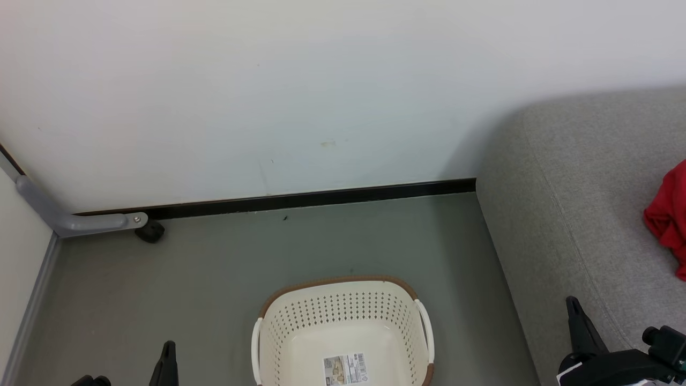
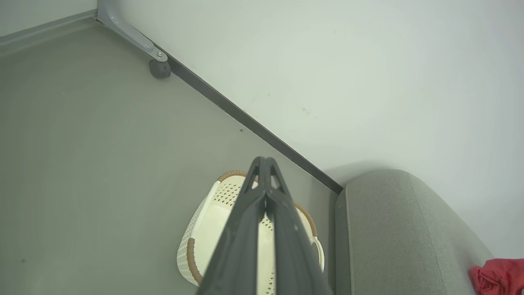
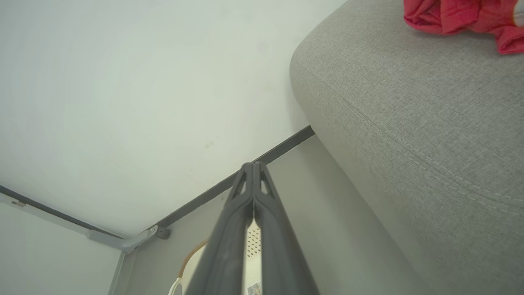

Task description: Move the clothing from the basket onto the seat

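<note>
The basket (image 1: 343, 305) at six o'clock is sitting bare, the clothing (image 1: 670, 220) lying on the seat (image 1: 579, 214) at three. The left gripper (image 2: 265, 164) and right gripper (image 3: 252, 166) are hanging pinched together, empty; probably only parking remains.

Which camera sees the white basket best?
The head view: the basket shows its rim, both handles and floor label. In the left wrist view the left gripper covers its middle; the right wrist view catches a sliver.

This looks like a bare room set up as a home corner, with a grey upholstered seat (image 1: 579, 214) and a laundry basket (image 1: 343, 308) on a grey floor (image 1: 214, 279). A plain white wall (image 1: 268, 80), black skirting (image 1: 321, 198) and a castered metal frame leg (image 1: 80, 221) suggest a test space.
</note>
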Tool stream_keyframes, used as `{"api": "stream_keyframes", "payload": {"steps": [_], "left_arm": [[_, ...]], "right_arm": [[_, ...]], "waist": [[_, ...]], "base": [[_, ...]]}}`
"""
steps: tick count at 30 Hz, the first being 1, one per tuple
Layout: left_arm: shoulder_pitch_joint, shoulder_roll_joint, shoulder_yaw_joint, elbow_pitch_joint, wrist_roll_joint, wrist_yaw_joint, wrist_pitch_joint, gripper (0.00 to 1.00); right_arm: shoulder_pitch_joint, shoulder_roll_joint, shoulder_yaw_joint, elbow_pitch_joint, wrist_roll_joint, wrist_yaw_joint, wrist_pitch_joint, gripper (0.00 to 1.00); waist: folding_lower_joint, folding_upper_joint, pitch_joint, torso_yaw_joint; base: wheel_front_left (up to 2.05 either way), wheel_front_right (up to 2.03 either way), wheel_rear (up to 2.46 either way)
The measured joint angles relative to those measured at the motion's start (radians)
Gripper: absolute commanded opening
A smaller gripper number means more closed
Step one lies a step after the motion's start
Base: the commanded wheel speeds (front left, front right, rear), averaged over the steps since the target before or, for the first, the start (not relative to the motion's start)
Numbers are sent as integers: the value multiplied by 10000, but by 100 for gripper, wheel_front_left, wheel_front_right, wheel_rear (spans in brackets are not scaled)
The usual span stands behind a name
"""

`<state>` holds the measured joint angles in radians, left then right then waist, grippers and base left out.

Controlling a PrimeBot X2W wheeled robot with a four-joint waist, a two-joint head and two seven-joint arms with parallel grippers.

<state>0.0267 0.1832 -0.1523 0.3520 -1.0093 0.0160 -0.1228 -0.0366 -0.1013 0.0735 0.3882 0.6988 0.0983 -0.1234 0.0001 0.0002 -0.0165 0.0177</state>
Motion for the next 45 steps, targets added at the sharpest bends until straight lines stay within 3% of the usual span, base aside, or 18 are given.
{"api": "stream_keyframes", "payload": {"steps": [45], "left_arm": [[-653, -953, 1626, -320, -4069, -920, 1639, 0]], "right_arm": [[-295, 399, -1467, -581, 6197, 134, 1666, 0]], "waist": [[0, -2, 128, -124]], "base": [[0, 0, 0]]}}
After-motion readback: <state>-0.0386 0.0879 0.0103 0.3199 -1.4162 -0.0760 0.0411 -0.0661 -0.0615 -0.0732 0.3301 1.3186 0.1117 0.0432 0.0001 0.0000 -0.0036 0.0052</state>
